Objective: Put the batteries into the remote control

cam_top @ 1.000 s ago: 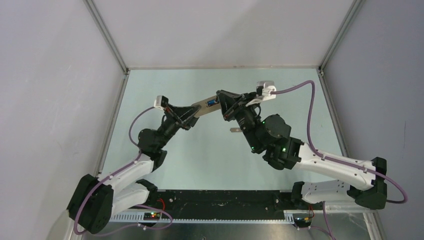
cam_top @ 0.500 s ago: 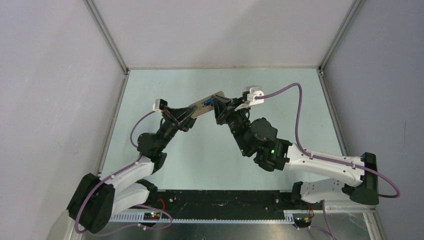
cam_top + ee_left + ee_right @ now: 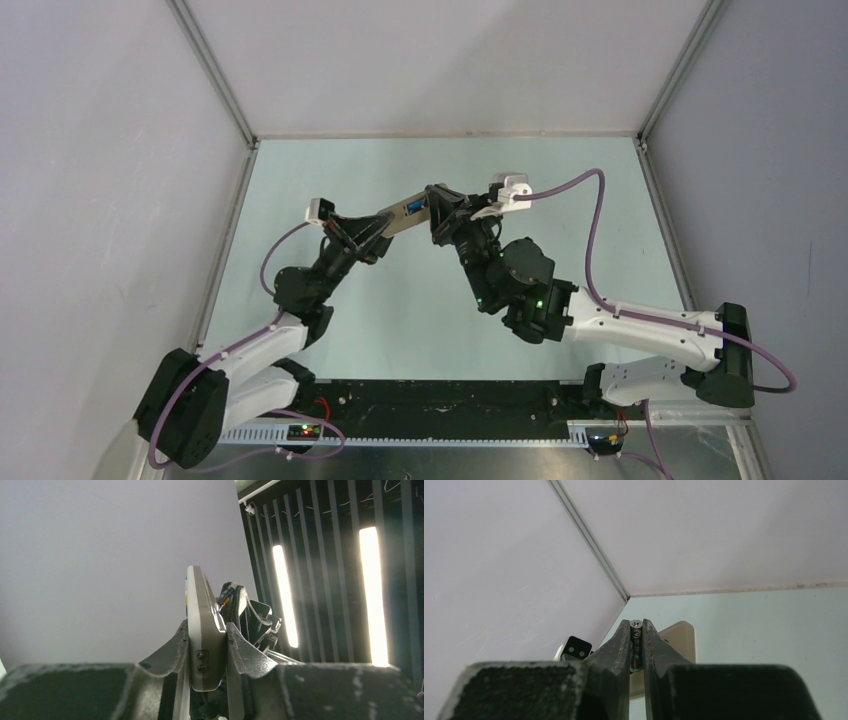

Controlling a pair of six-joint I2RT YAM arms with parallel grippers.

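Note:
My left gripper (image 3: pixel 383 226) is shut on the near end of the remote control (image 3: pixel 400 215), holding it up off the table with its tan back upward. A bright blue battery (image 3: pixel 414 207) lies in the back's slot. In the left wrist view the remote control (image 3: pixel 204 630) stands edge-on between the fingers (image 3: pixel 172 645). My right gripper (image 3: pixel 434 205) sits at the remote's far end, shut on a dark battery (image 3: pixel 636 645) that lies lengthwise between its fingers (image 3: pixel 616 650). The tan remote control (image 3: pixel 680 640) shows just behind those tips.
The pale green table (image 3: pixel 560 200) is walled by grey panels at the back and both sides. The left arm's wrist camera (image 3: pixel 574 649) shows to the left of the right gripper's tips. A purple cable (image 3: pixel 590 230) loops off the right wrist.
The right arm has shifted only slightly with the dark battery, keeping its tips against the remote's far end. The left arm and remote have barely moved.

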